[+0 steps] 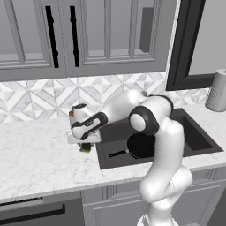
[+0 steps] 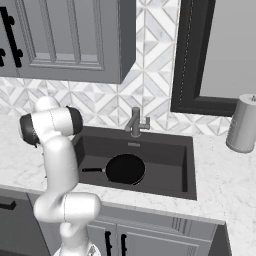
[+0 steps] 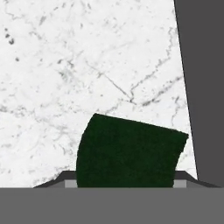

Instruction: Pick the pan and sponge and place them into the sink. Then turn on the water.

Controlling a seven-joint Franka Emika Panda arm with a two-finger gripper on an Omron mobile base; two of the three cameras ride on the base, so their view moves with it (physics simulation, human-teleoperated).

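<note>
White marble bench (image 1: pixel 39 154) runs under grey cabinets (image 1: pixel 88 35) and a patterned tile backsplash (image 2: pixel 105 102). The pan (image 2: pixel 125 169) lies in the dark sink (image 2: pixel 165 155), below the faucet (image 2: pixel 136 121). The jaws clasp the green sponge (image 3: pixel 129 151) on the bench, just left of the sink.

Open marble counter (image 1: pixel 39 154) left of the sink (image 1: pixel 201 139); pan (image 2: pixel 125 169) across the basin floor, faucet (image 2: pixel 136 121) behind.

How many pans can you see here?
1. The black pan lies in the sink, handle pointing left. Others may be hidden inside the closed cupboards.
</note>
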